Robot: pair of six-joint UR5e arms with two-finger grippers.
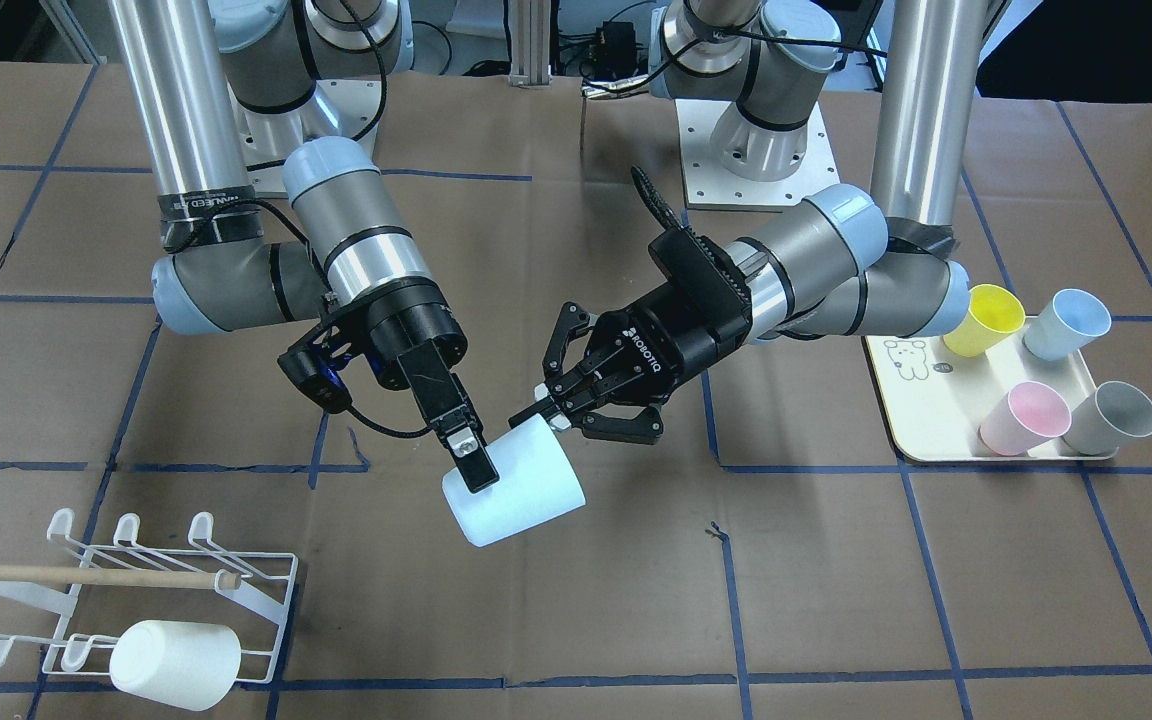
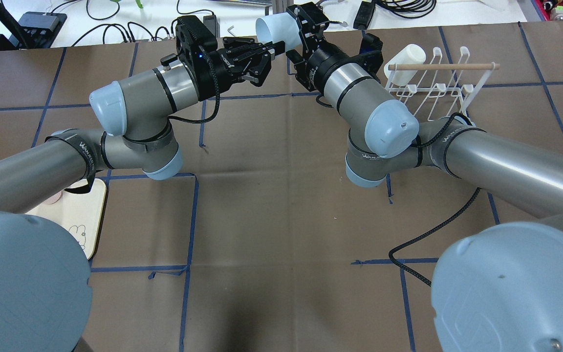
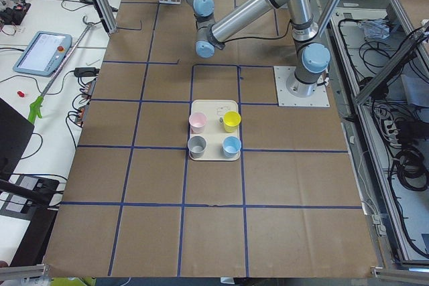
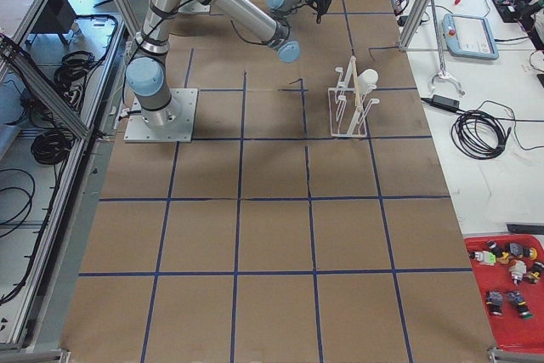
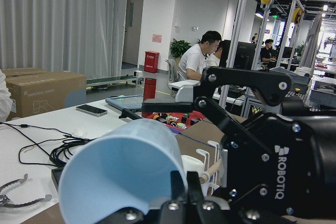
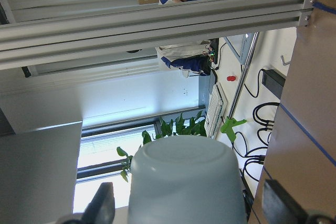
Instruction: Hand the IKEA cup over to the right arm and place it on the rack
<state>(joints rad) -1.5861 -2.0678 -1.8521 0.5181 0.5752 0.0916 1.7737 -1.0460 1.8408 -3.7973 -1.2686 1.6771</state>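
Observation:
A pale blue IKEA cup hangs in the air over the middle of the table, tilted. My left gripper is shut on its rim. In the left wrist view its fingers pinch the cup at the lower edge. The right arm's gripper is open and straddles the same cup. In the right wrist view its fingers stand a little clear of the cup's sides, with the cup's closed base facing the camera. From overhead the cup sits between both grippers. The white wire rack lies on the robot's right.
A white cup sits upturned on a rack prong below the wooden dowel. On the robot's left, a cream tray holds several cups in yellow, blue, pink and grey. Brown table paper with blue tape lines lies beneath the arms.

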